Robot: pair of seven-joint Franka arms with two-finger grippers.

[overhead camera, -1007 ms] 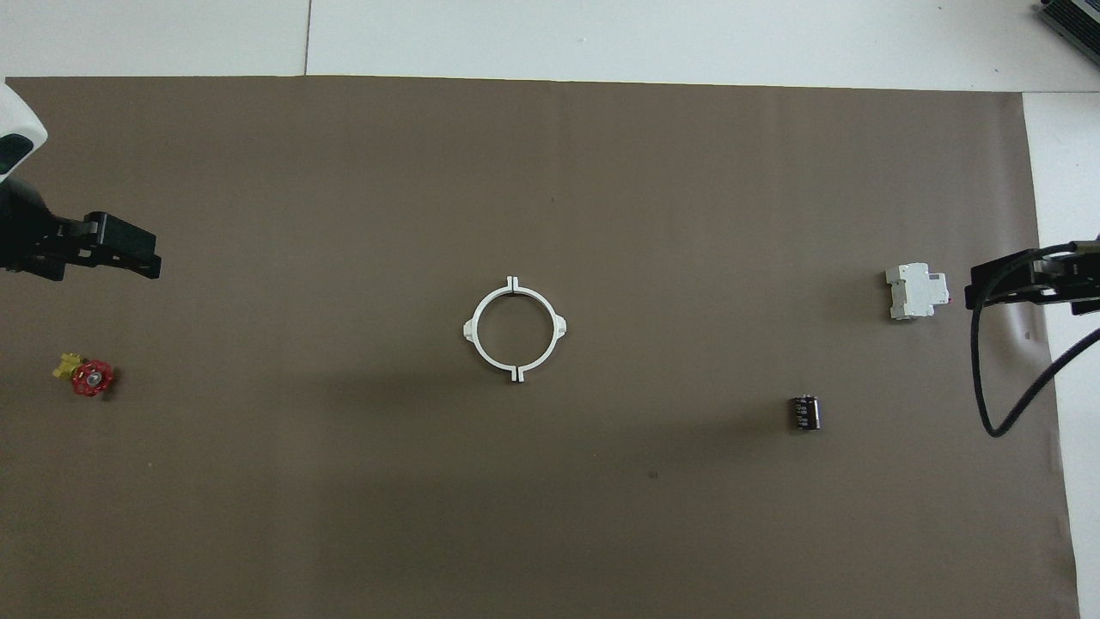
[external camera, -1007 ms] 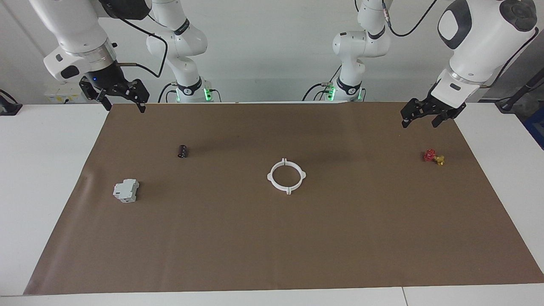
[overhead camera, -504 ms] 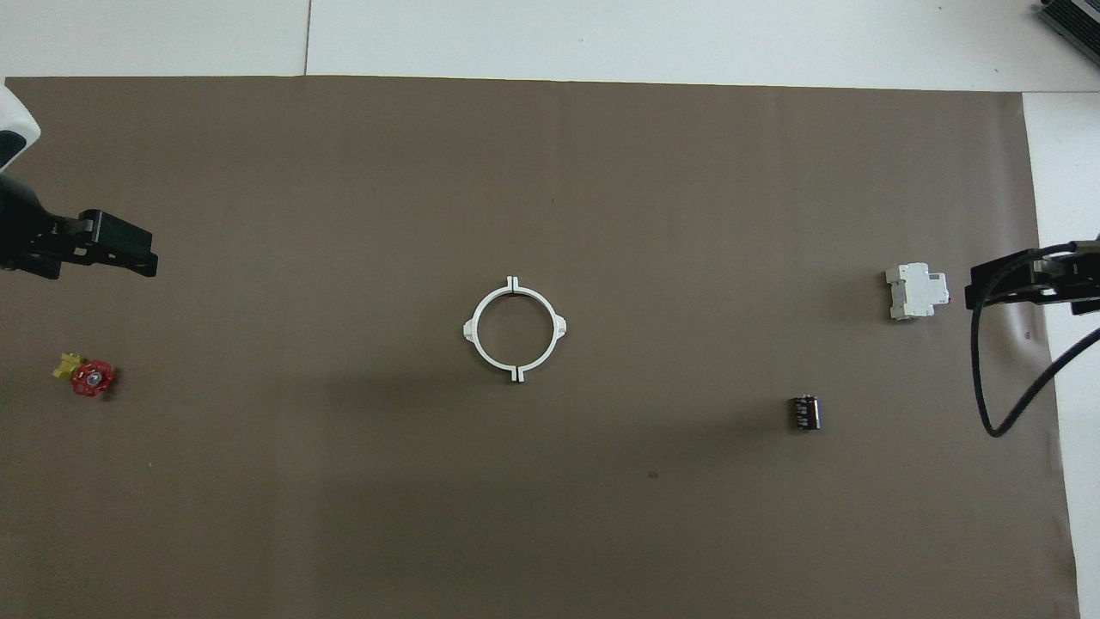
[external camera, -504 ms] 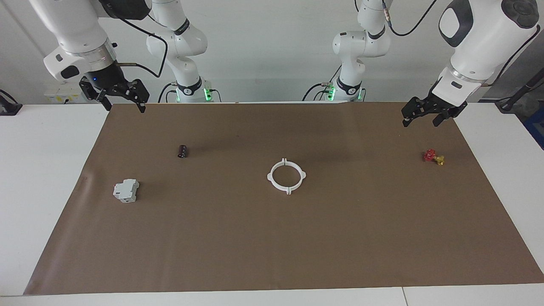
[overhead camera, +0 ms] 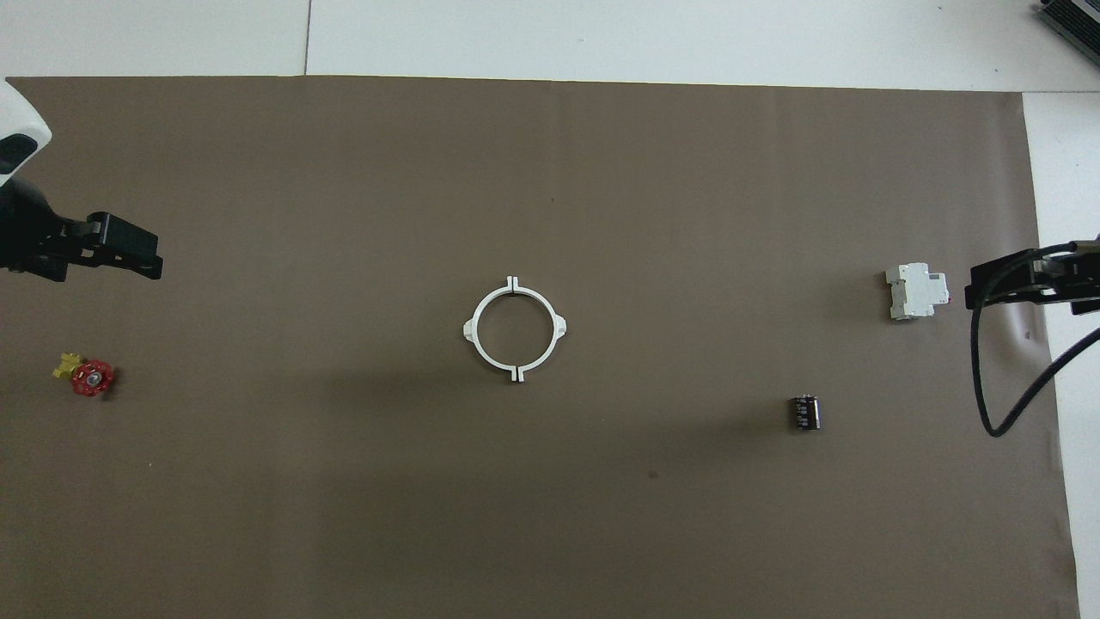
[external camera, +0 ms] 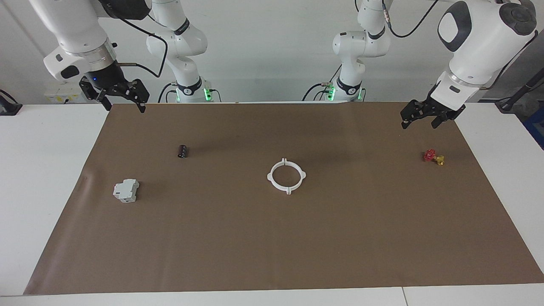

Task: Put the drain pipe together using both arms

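The drain pipe (external camera: 287,176) is seen just right of the middle of the facing frame, lying flat on the brown mat (external camera: 272,255); its two white half-arcs are joined into one closed ring, with small tabs at the two seams and on the outer sides. In the overhead frame the same ring (overhead camera: 514,329) is found near the centre.

The left gripper (external camera: 420,117) is held in the air at the upper right of the facing frame, over the mat's edge by the left arm's end of the table, its fingers spread with nothing between them. The right gripper (external camera: 124,100) is held at the upper left, over the mat's corner, likewise spread and empty. Both are well apart from the ring.

A small red-and-yellow valve (external camera: 433,157) is placed at the right of the facing frame, below the left gripper. A grey boxy block (external camera: 126,190) is placed at the left, and a small dark cylinder (external camera: 182,151) higher up beside it.

No brand, label or writing can be read on any of these things; markings on the cylinder are too small to make out.
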